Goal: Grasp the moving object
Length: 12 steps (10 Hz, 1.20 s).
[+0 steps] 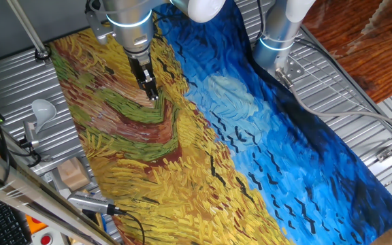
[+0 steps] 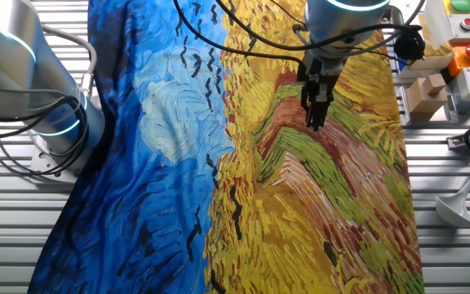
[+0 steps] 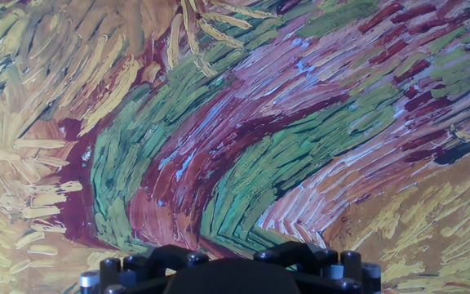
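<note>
Hand view is showing you nothing but painted cloth (image 3: 243, 155) right now, green and maroon swirls filling the frame, with only the dark base of the gripper peeking in at the bottom edge. No pink-and-yellow toy anywhere in it, and I'm not spotting the moving object in either fixed view, so either it's hiding under the fingers or it's blending into all that yellow brushwork; I can't say where it's sitting. So progress-wise I'd call the grasp not confirmed: you're looking at an arm parked well above the cloth and nothing visibly caught. In one fixed view the gripper (image 1: 153, 93) is hanging in the upper left of the frame, tips pointing down and well above the cloth where the yellow strokes are meeting the green band. The other fixed view has it (image 2: 314, 122) in the upper right, same story. Honestly I can't tell if the fingers are open or fully closed, and I can't see them holding anything between them.
</note>
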{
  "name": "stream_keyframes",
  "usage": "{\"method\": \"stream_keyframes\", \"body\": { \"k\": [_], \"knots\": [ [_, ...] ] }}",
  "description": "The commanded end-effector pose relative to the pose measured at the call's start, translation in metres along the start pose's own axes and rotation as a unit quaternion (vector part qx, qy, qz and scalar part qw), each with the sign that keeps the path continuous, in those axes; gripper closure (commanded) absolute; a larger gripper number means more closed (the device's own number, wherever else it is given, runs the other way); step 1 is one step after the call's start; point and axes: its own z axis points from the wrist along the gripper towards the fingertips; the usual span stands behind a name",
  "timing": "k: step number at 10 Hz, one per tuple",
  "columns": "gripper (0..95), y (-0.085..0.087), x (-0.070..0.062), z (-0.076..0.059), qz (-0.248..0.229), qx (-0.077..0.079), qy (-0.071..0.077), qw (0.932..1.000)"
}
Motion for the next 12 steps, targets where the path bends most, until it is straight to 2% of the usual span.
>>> {"method": "stream_keyframes", "body": {
  "k": [1,2,5,6,9,11,12],
  "knots": [
    [0.0,-0.0001,0.0001,0.0,0.0,0.0,0.0,1.0],
    [95.0,-0.0001,0.0001,0.0,-0.025,-0.013,-0.008,0.9996],
    [95.0,-0.0001,0.0002,0.0,-0.03,-0.011,-0.007,0.9995],
    [95.0,0.0,0.0006,0.0002,-0.048,-0.011,-0.007,0.9988],
    [95.0,0.0,0.0011,0.0003,-0.043,-0.011,-0.007,0.999],
    [95.0,0.0,0.0015,0.0005,-0.07,-0.01,-0.006,0.9975],
    [95.0,-0.0001,0.0047,0.0012,-0.065,-0.008,-0.007,0.9978]
  ]
}}
